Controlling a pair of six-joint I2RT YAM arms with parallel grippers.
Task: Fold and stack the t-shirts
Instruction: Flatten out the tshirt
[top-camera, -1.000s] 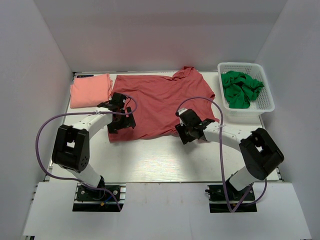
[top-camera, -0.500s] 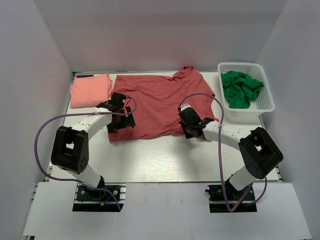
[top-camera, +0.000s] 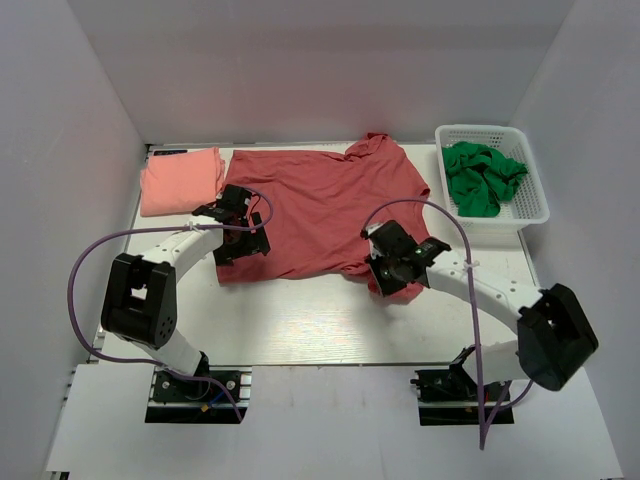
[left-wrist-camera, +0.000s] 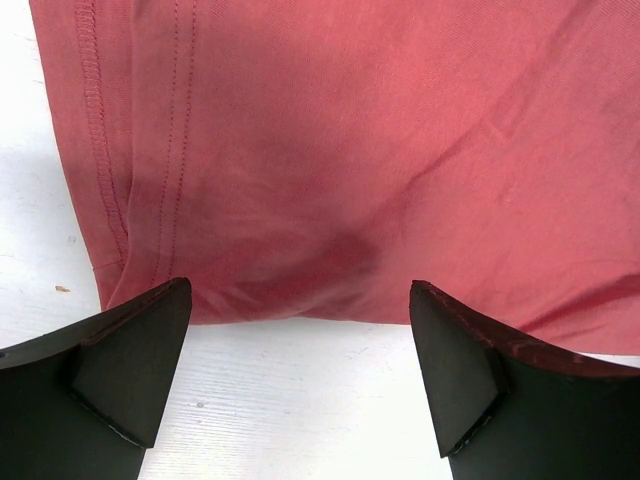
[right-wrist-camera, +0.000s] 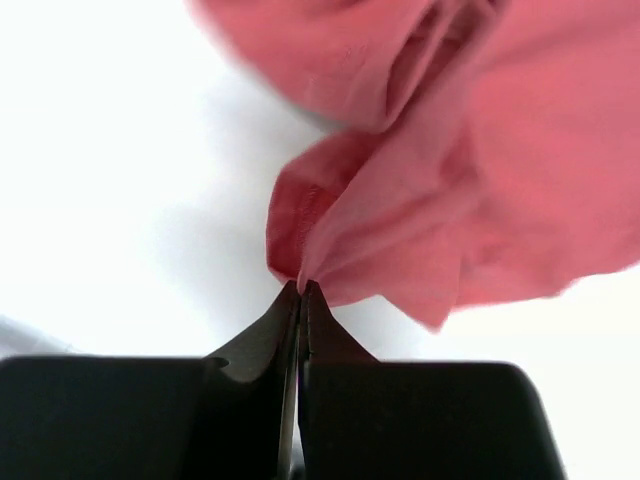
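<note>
While my right pincer (right-wrist-camera: 302, 292) pinches the red t-shirt (top-camera: 320, 200) by its near right corner, my left pincer (left-wrist-camera: 300, 300) hangs wide open.
I think my left should grab the near left corner first, so both lift together and the fold stays flat. The pink t-shirt (top-camera: 180, 180) lies folded far left; the white basket (top-camera: 500, 218) holds bunched green cloth (top-camera: 483, 178).
</note>
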